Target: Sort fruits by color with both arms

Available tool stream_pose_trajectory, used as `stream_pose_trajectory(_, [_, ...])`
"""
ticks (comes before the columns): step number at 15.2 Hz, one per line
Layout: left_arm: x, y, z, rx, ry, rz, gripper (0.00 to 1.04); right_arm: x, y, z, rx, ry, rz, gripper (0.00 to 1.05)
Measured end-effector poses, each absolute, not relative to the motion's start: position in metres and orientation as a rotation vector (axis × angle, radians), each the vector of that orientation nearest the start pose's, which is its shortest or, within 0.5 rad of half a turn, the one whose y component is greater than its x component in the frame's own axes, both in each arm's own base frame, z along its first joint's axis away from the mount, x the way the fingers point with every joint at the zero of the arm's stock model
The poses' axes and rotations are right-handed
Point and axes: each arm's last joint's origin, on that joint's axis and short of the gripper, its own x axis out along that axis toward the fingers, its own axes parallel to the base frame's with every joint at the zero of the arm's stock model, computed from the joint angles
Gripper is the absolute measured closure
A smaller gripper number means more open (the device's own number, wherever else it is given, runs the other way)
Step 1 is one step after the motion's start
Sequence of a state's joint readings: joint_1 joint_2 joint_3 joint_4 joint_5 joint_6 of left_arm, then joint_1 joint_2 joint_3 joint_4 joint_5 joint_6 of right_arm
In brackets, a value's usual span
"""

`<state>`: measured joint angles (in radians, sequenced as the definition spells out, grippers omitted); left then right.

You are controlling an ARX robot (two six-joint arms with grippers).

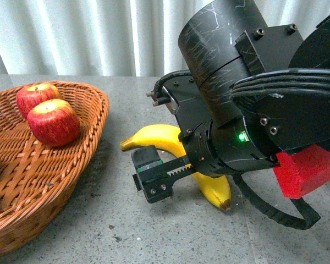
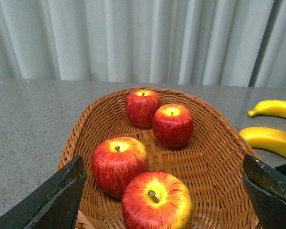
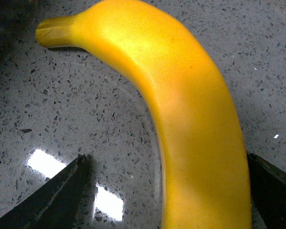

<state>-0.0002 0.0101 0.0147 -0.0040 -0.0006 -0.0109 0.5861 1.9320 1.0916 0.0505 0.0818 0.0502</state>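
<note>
Four apples (image 2: pixel 118 164) from left wrist, two from front; left claw (image 2: pixel 163 162) agape, right claw (image 3: pixel 165 160) agape astride banana (image 3: pixel 181 95)

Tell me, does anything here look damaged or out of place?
No, nothing looks clearly damaged. The four apples sit upright in the basket; the bananas lie on the table beside it.

A yellow banana (image 3: pixel 181 119) lies on the speckled grey desk (image 3: pixel 86 109) between the wide-spread jaws, just beside one, well apart from the other
</note>
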Motion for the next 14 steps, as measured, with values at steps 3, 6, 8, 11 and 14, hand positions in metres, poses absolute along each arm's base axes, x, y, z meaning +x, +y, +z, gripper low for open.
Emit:
stream_pose_trajectory(3, [0.097,0.0,0.167,-0.011,-0.001,0.0,0.07,0.325,0.215,0.139,-0.228,0.757,0.46,0.29])
stream_pose_trajectory(6, [0.097,0.0,0.167,-0.011,-0.001,0.0,0.07,0.326,0.214,0.139,-0.235,0.748,0.458,0.6])
stream_pose_trajectory(8, [0.097,0.0,0.167,-0.011,-0.001,0.0,0.07,0.329,0.209,0.141,-0.223,0.74,0.447,0.71])
stream_pose_trajectory(11, [0.097,0.0,0.167,-0.011,-0.001,0.0,0.07,0.343,0.19,0.173,-0.079,0.601,0.417,0.71])
stream_pose_trajectory(14, [0.097,0.0,0.167,-0.01,-0.001,0.0,0.07,0.344,0.133,0.233,0.172,0.379,0.408,0.71])
